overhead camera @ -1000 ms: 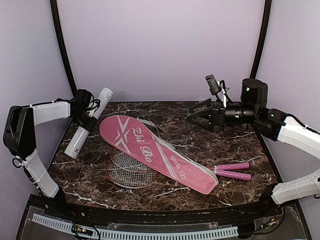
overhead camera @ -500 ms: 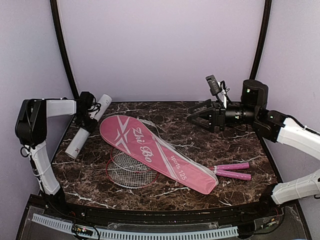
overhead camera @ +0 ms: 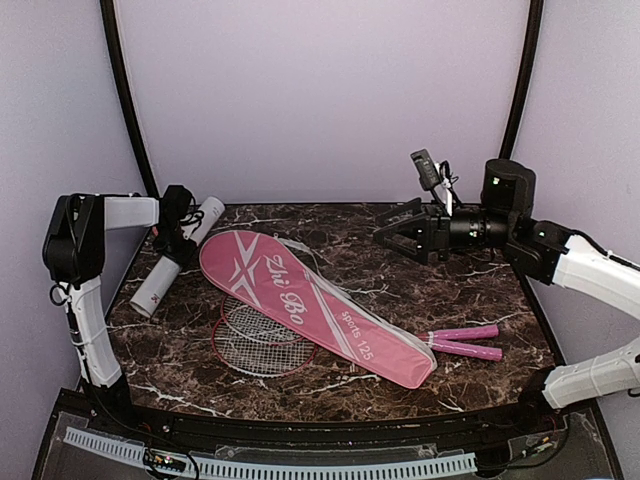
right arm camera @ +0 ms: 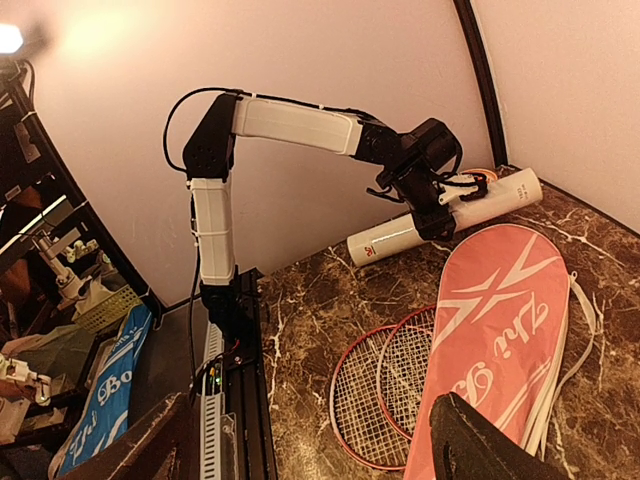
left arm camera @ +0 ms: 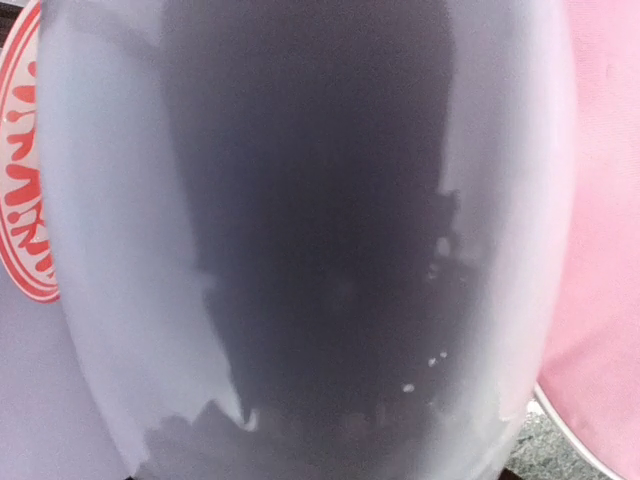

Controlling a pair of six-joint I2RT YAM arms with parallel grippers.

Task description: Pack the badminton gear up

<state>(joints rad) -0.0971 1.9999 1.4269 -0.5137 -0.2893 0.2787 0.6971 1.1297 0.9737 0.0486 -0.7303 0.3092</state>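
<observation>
left wrist view is nearly all glossy long white tube [left arm camera: 300, 240]; overhead, left claw [overhead camera: 176, 243] pinches its middle, right claw [overhead camera: 395, 230] spread

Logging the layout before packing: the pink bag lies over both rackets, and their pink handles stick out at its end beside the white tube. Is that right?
Not quite. The top external view shows the pink bag lying over both rackets, but their pink handles stick out at its other end, on the right, away from the white tube.
</observation>
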